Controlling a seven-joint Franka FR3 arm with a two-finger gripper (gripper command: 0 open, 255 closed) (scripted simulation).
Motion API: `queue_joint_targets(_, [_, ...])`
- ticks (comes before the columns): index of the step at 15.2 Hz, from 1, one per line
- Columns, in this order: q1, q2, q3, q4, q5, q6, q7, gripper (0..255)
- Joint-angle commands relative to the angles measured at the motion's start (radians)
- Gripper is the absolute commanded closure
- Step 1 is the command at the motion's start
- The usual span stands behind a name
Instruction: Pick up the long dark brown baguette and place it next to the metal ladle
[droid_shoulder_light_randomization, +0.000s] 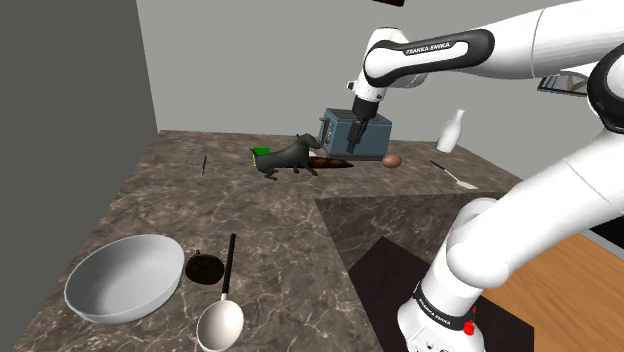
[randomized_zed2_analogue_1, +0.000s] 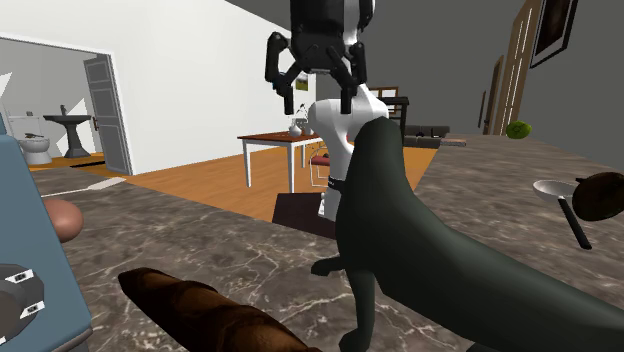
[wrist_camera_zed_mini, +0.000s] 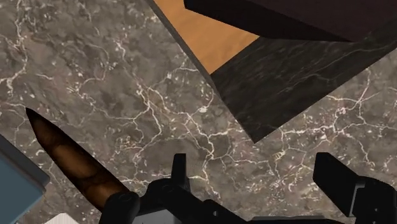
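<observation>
The shoulder view takes in the marbled bench (droid_shoulder_light_randomization: 270, 230). The metal ladle (droid_shoulder_light_randomization: 222, 318) lies at its near end beside a white bowl (droid_shoulder_light_randomization: 125, 277), well apart from the dark brown baguette (droid_shoulder_light_randomization: 331, 161), which lies just beside a dark animal figure (droid_shoulder_light_randomization: 290, 157) and in front of a blue-grey box (droid_shoulder_light_randomization: 356, 133). The second exterior view shows the pincer (randomized_zed2_analogue_1: 318, 98) wide, holding nothing, above the bench. The arm arches over with the hand pointing down. In the wrist view the baguette lies flat outside one finger (wrist_camera_zed_mini: 180, 170).

Flat even light, moderately bright, faint soft shadows
</observation>
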Motion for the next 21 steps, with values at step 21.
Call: queue_joint_targets(21, [-0.037,0.846,-0.116,0.582,0.323,0.202,-0.835,0])
